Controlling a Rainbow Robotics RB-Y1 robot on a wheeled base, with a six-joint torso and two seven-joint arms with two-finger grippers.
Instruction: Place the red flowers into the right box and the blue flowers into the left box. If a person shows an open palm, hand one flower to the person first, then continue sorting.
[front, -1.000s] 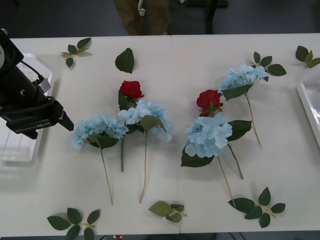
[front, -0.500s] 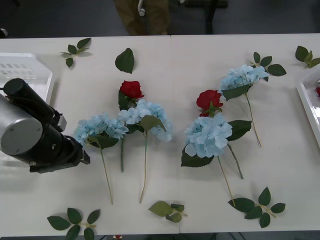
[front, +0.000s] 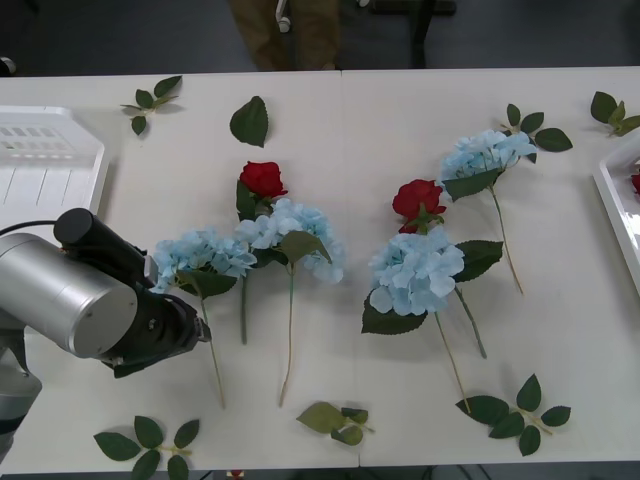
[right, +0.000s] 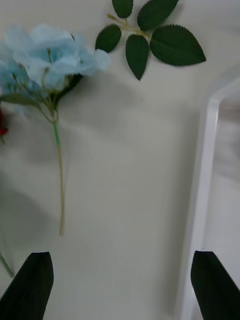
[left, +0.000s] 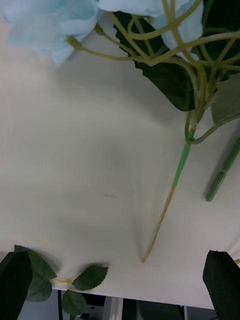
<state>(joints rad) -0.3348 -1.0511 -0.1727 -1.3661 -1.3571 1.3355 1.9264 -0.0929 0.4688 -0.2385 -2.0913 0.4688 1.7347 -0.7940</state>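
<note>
A white table with a seam down its middle carries everything, and loose leaf sprigs lie along its near edge at about 7 and 5 o'clock.

Just past them at 8 o'clock my left gripper hangs low over a thin stem, with its jaws spread wide and holding nothing. The stem belongs to the nearest of the blue flowers. My right gripper hovers at 3 o'clock beside the rim of the right box, its jaws likewise apart and empty.

I judge the sorting barely begun. All four blue flowers lie on the table, two left of the seam and two right of it. Two of the red flowers lie among them, each touching a blue head. A speck of red at the right box's edge suggests one rose is already delivered. The left box, at 10 o'clock, shows only its bare ribbed bottom.

Beyond the far edge at 12 o'clock, the person stands on a dark floor. Only the legs are visible, with no palm offered.
</note>
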